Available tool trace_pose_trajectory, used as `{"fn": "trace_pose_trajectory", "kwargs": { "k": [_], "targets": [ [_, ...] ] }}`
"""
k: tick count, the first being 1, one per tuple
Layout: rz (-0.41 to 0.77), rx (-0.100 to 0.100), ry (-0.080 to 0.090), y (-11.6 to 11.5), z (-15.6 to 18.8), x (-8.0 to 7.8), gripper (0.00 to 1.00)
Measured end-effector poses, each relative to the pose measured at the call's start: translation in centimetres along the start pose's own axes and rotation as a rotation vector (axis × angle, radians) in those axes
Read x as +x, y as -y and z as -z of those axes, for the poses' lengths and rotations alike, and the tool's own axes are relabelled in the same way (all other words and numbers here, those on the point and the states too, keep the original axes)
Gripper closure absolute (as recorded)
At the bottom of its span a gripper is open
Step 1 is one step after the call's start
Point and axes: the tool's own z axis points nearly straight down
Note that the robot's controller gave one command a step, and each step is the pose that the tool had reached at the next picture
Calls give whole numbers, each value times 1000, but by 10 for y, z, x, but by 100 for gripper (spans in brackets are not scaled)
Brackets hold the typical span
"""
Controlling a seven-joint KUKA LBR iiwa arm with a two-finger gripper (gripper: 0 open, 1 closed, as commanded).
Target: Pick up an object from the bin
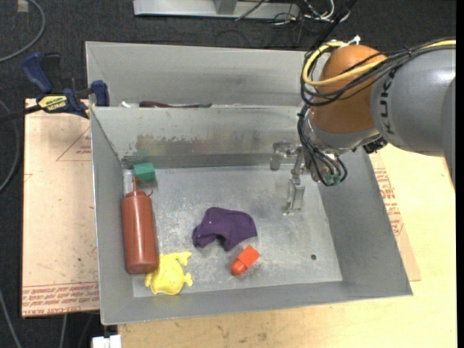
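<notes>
My gripper (292, 201) hangs low over the right middle of the bin, above bare floor. The nearest thing is a crumpled purple cloth (225, 228), lying to the gripper's lower left and apart from it. A small orange block (245, 259) sits just below the cloth, near the front wall. Nothing shows between the gripper and the floor beneath it.
Along the left wall lies a red-brown bottle (139, 230) with a green block (145, 171) at its upper end. A yellow soft toy (169, 273) rests in the front left corner. The arm with its orange cover reaches in over the right rim.
</notes>
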Motion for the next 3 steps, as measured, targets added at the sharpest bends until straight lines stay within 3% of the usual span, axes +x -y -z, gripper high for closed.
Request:
{"fn": "trace_pose_trajectory", "kwargs": {
  "k": [1,2,3],
  "targets": [
    [2,1,7,0,5,-2,100],
    [2,1,7,0,5,-2,0],
    [2,1,8,0,5,-2,0]
  ]
}}
